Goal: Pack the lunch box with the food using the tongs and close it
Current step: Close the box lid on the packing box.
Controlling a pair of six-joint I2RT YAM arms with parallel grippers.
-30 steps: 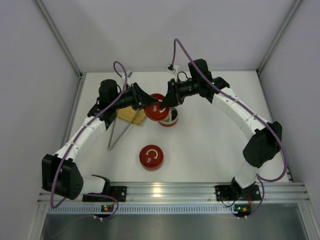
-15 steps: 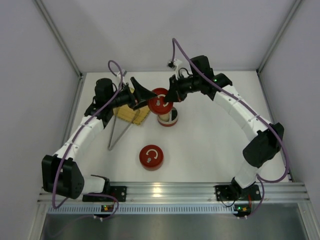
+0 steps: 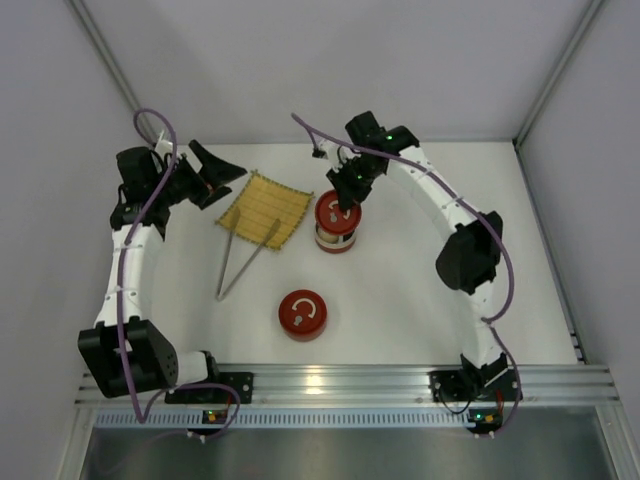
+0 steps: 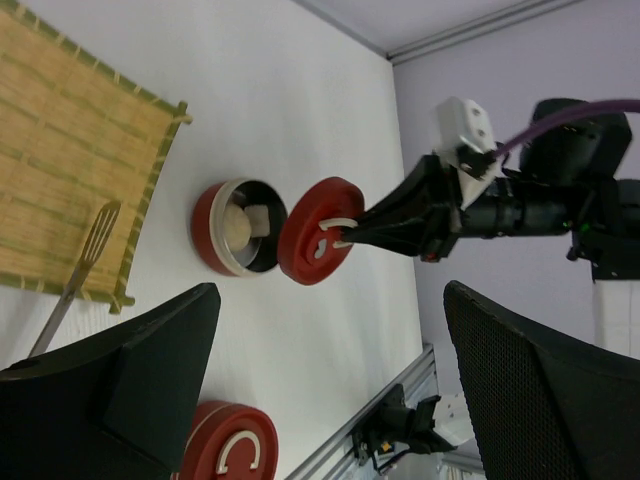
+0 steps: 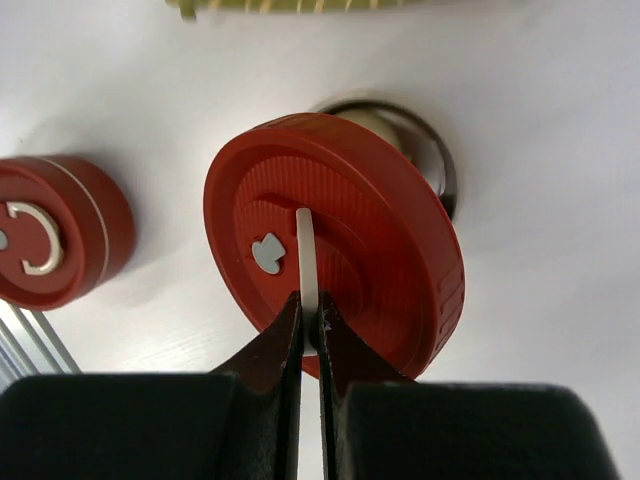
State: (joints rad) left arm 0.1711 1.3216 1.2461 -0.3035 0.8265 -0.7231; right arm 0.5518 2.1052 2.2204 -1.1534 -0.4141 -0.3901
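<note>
Box [image 3: 337, 241] sits open mid-frame, right gripper [image 5: 308, 312] pinching the tilted lid [image 5: 330, 240] by its white handle [image 5: 307, 255] just over it, left gripper [image 3: 222, 178] spread wide upper left: level lid, centre on rim, lower straight, then release.

The red lid [image 3: 337, 209], hanging over the lunch box [image 4: 204, 228], partly blocks its mouth; the tongs [image 3: 244, 261] lie freely reachable.

The left arm [image 3: 128, 262] runs up the left side, wrist turned inward, its gripper [image 3: 218, 176] spread wide and holding nothing. The right arm [image 3: 440, 195] arches toward centre, wrist seemingly tipped downward, its gripper [image 5: 310, 322] pinched on a red lid [image 5: 370, 230].
</note>
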